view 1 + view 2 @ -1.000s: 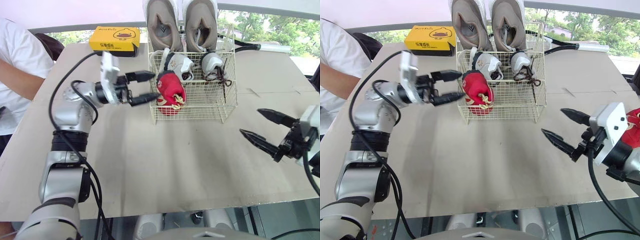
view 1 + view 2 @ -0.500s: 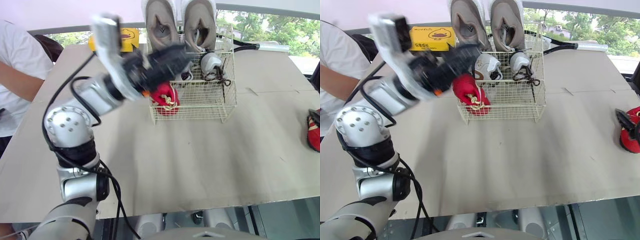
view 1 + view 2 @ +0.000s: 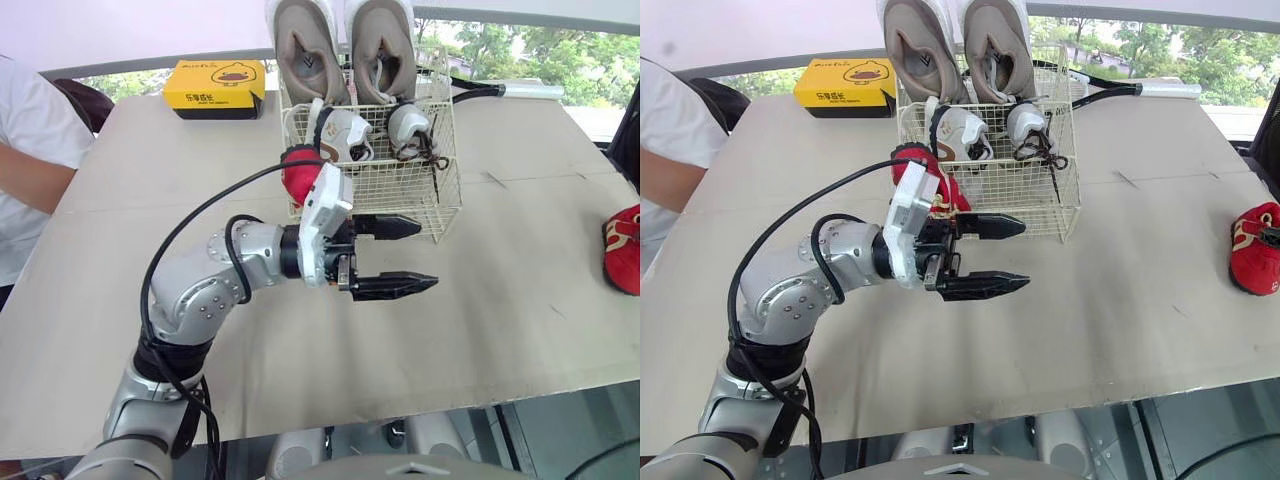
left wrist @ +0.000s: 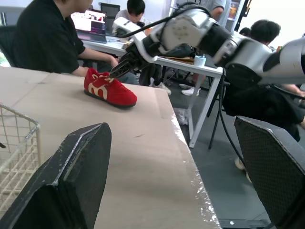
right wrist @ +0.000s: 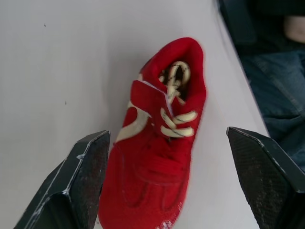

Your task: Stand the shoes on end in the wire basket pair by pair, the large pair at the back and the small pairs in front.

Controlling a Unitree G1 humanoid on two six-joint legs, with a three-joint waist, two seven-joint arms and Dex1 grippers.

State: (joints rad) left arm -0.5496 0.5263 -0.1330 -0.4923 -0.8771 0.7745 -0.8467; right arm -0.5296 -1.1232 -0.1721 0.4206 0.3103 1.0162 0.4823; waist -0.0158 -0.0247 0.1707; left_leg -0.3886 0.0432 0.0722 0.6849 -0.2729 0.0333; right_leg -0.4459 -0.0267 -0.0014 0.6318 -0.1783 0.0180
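Observation:
A wire basket (image 3: 447,205) stands at the table's far middle. Two large tan shoes (image 3: 300,50) stand on end at its back, two small white-grey shoes (image 3: 340,132) sit in front of them, and one small red shoe (image 3: 297,172) is at its front left corner. My left gripper (image 3: 428,255) hovers open and empty just in front of the basket. A second red shoe (image 3: 1252,248) lies flat near the table's right edge. My right gripper (image 5: 167,143) is open above it, one finger on each side; the left wrist view shows its fingertips (image 4: 116,73) over the shoe's laces.
A yellow box (image 3: 215,85) lies at the back left of the table. A person in a white shirt (image 3: 30,150) sits at the left edge. A white and black tube (image 3: 505,90) lies behind the basket. Beyond the right edge (image 4: 183,143) are desks and seated people.
My left arm has swung away from the red shoe in the basket and across to the basket's front, open. My right arm has moved out to the red shoe at the right edge.

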